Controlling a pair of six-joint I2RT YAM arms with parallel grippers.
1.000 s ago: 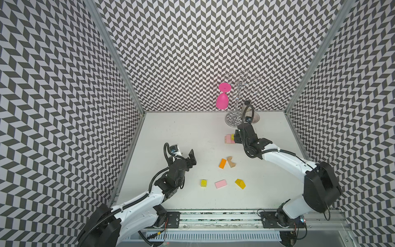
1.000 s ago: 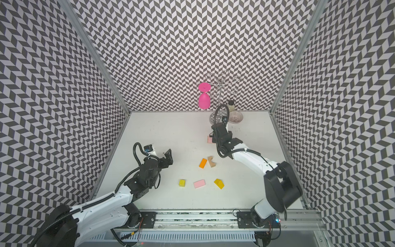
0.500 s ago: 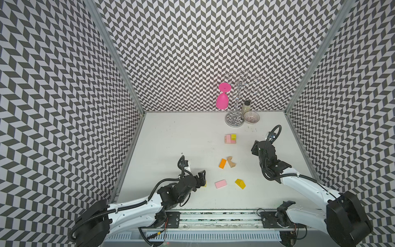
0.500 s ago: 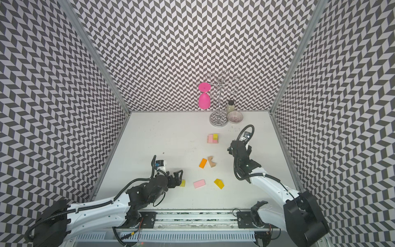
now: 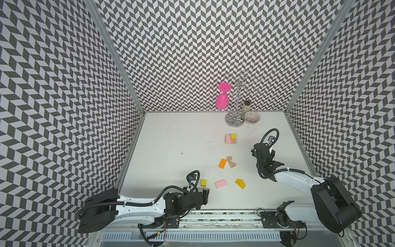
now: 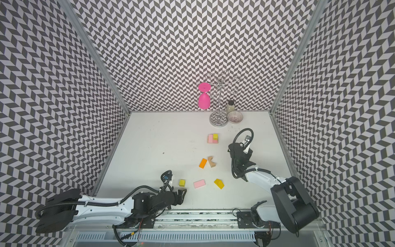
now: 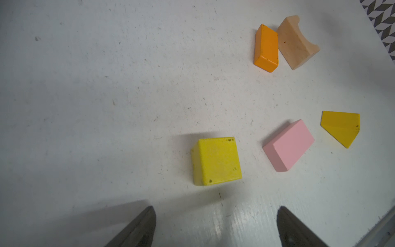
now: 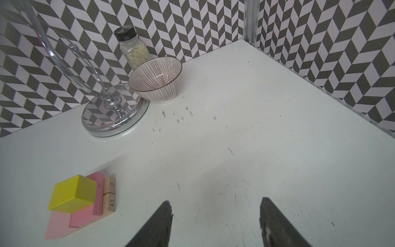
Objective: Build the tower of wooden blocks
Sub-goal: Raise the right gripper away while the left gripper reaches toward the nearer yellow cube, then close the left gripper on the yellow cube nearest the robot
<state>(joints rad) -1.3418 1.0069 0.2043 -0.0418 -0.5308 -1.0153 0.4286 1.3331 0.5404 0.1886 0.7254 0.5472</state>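
The tower (image 5: 230, 139) (image 6: 212, 138) is a low stack: tan bars at the base, pink bars on them, a yellow cube on top (image 8: 72, 193). Loose wood blocks lie nearer the front: a yellow cube (image 5: 203, 182) (image 7: 217, 160), a pink bar (image 5: 220, 184) (image 7: 288, 145), a yellow roof piece (image 5: 240, 183) (image 7: 342, 127), an orange bar (image 5: 222, 163) (image 7: 266, 48) and a tan arch (image 5: 231, 161) (image 7: 297, 42). My left gripper (image 5: 206, 193) (image 7: 215, 208) is open, low over the table just in front of the loose cube. My right gripper (image 5: 257, 147) (image 8: 215, 205) is open and empty, to the right of the tower.
A chrome wire stand (image 5: 235, 119) (image 8: 115, 115), a striped bowl (image 5: 251, 117) (image 8: 157, 81) and a spice jar (image 5: 246, 106) (image 8: 133, 48) stand at the back right. A magenta goblet (image 5: 222, 100) hangs upside down from the wire stand. The patterned walls enclose three sides.
My right gripper left the tower and drew back to the right, then held still. My left arm swung down toward the front edge and now sits just in front of the loose yellow cube.
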